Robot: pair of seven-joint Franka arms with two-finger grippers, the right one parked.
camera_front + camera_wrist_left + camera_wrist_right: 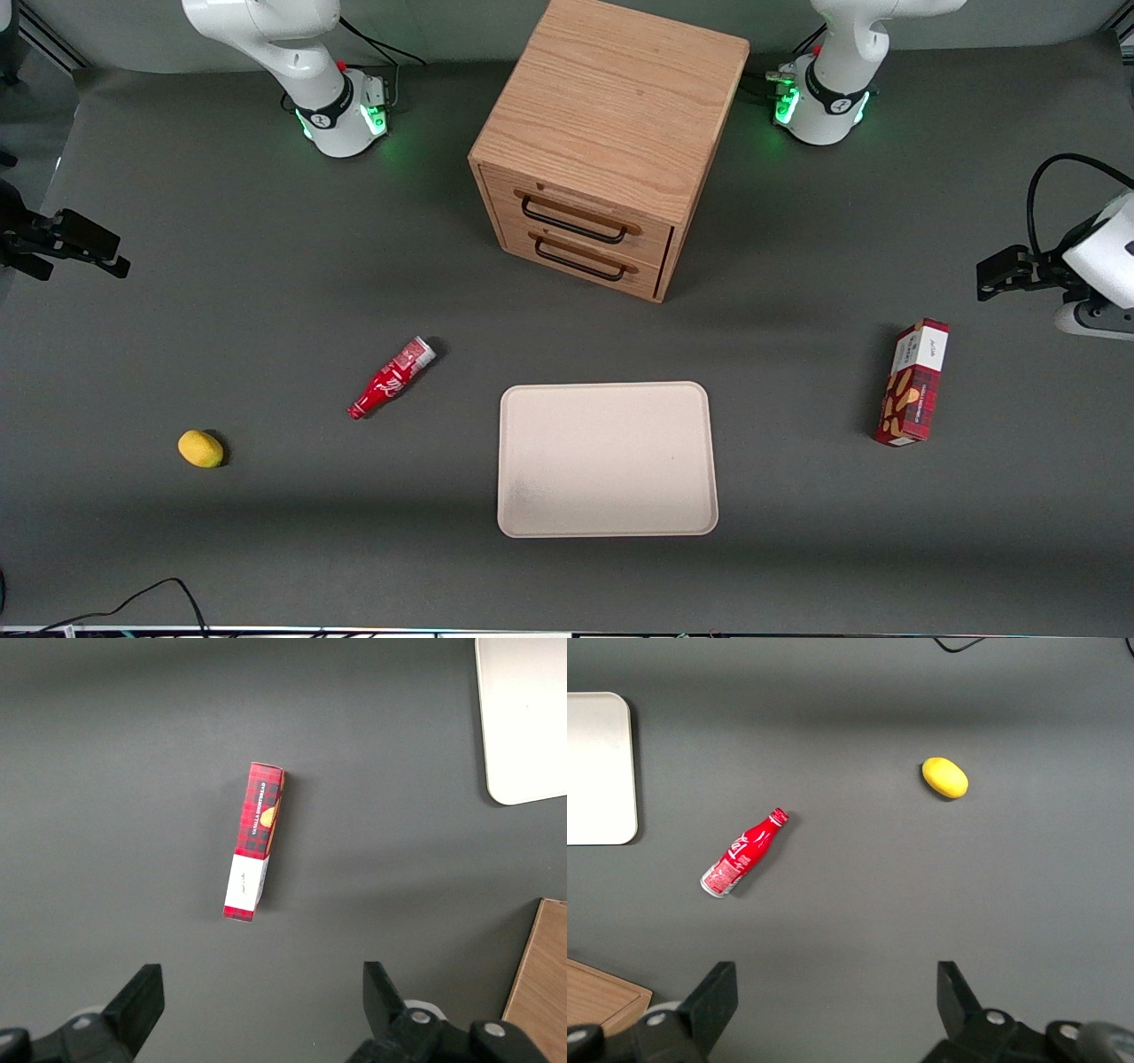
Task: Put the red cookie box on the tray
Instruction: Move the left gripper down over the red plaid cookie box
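Note:
The red cookie box (912, 383) (255, 840), a slim tartan carton with a white end panel, rests on the dark table toward the working arm's end. It is well apart from the cream tray (607, 458) (527, 718), which holds nothing. My left gripper (997, 273) (260, 973) hangs open high above the table, a little farther from the front camera than the box. Nothing is between its fingers, and the box lies apart from them in the left wrist view.
A wooden two-drawer cabinet (602, 142) stands farther from the front camera than the tray, drawers shut. A small red bottle (391, 378) lies beside the tray toward the parked arm's end, and a yellow lemon (201, 448) sits farther that way.

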